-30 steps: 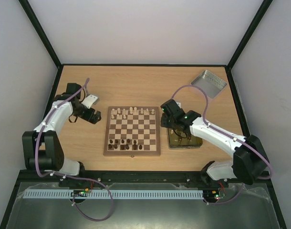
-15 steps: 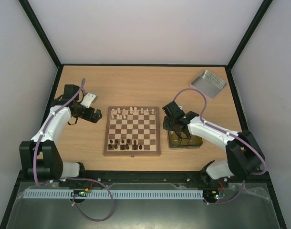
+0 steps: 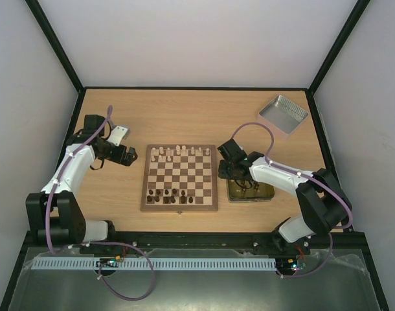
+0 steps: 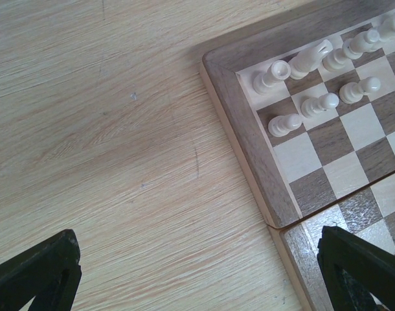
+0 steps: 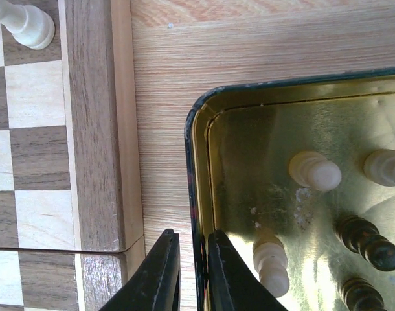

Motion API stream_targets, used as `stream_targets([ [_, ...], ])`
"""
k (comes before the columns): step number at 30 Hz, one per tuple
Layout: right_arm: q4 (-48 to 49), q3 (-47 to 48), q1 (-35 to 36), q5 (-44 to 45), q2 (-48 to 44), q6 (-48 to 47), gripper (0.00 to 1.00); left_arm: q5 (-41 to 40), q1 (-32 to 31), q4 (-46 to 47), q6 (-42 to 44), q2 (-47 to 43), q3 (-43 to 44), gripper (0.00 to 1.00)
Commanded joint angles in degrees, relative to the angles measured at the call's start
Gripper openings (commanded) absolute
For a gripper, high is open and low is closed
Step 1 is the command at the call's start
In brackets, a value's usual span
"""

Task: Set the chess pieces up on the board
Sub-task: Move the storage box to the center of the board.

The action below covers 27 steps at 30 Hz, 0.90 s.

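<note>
Overhead and wrist views. The table [image 3: 184,116] is carrying the board [image 3: 180,208] at its centre. The yellow tin [image 3: 231,194] is lying just beside the board's right edge and the silver lid [image 3: 283,113] is resting well apart at the far right corner. Pale pieces [image 3: 180,153] are standing along the board's far rows and dark pieces [image 3: 168,194] along its near rows. More pieces [image 5: 314,172] of both colours are lying loose in the tin.

The right gripper [image 5: 194,236] is reaching down at the tin's board-side wall, fingers drawn nearly together astride it. Whether they are already clamping cannot be told.

The left gripper [image 3: 127,157] is hovering over bare table left of the board, fingers spread wide and holding nothing.

Compared with a second earlier, the right fingers are standing much narrower and the right arm's elbow is sitting closer in. The left arm's elbow is lying further left. The board's pieces are standing unchanged.
</note>
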Motion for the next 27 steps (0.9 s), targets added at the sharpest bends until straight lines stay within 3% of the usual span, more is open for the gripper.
stream_targets([
  [1,0.99,0.73,-0.23,-1.56,0.99,0.19,0.13,1.18,0.33,-0.97,-0.47,-0.75,0.45,0.99],
  [20,3.83,-0.24,-0.21,-8.35,-1.96,2.89,0.14,1.2,0.38,-0.9,-0.75,-0.04,0.87,0.99],
  [22,2.11,0.57,-0.22,-6.03,-3.67,2.9,0.17,1.18,0.38,-0.88,-0.77,-0.09,0.7,0.99],
  [25,-1.48,1.1,-0.21,-2.9,-6.8,2.88,0.33,1.36,0.38,-0.89,-0.83,-0.29,0.63,0.99],
  [27,-4.0,1.09,-0.21,-1.01,-9.22,2.9,0.36,1.24,0.38,-0.91,-0.81,-0.39,0.59,0.99],
])
